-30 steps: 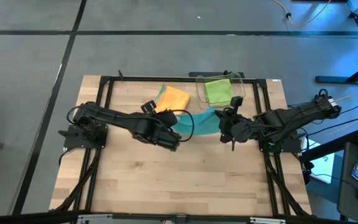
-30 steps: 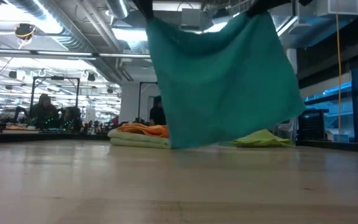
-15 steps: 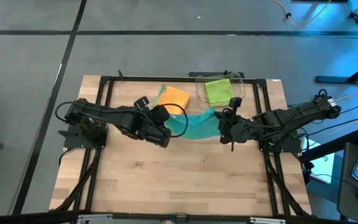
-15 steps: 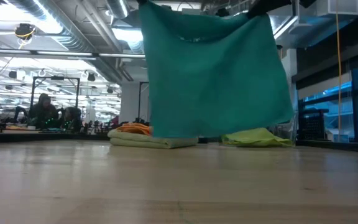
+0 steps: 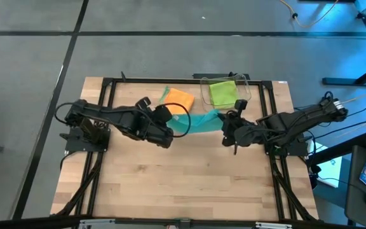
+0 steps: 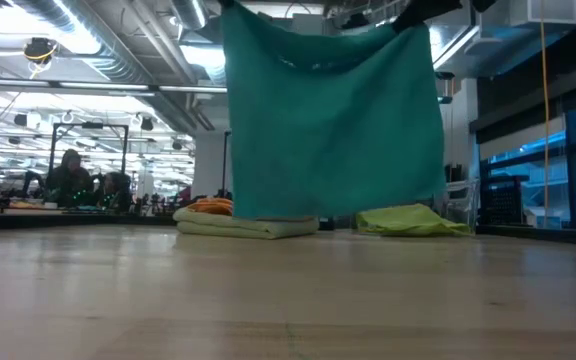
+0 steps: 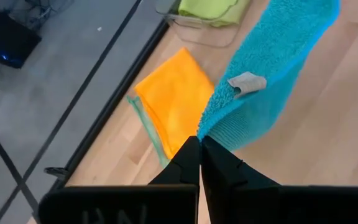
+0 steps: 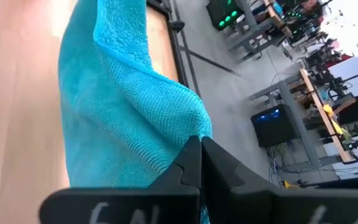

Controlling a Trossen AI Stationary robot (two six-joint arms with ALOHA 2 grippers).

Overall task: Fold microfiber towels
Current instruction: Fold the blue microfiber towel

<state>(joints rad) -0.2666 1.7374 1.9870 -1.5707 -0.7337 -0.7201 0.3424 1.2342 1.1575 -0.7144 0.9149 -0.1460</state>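
Left gripper [image 5: 168, 140] shifted leftward, teal towel [image 6: 330, 120] stretched flat, hanging.

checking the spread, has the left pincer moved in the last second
Yes. In the high view the left pincer, shut on the teal microfiber towel, has drawn left, away from the clear plastic bin.

The teal towel [image 6: 333, 115] is a plain blue-green, brighter turquoise with a looped weave in the wrist views, and carries a small grey-beige tag [image 7: 247, 81]. The orange towel [image 5: 177, 100] is a solid yellow-orange; beneath it lies a pale sage towel [image 6: 238, 228], its edge a muted green. The lime towel [image 5: 222, 93] is yellow-green inside a clear bin [image 5: 246, 84]. The table [image 5: 189, 184] is light wood with plank stripes, framed in black. Both arms and grippers are black
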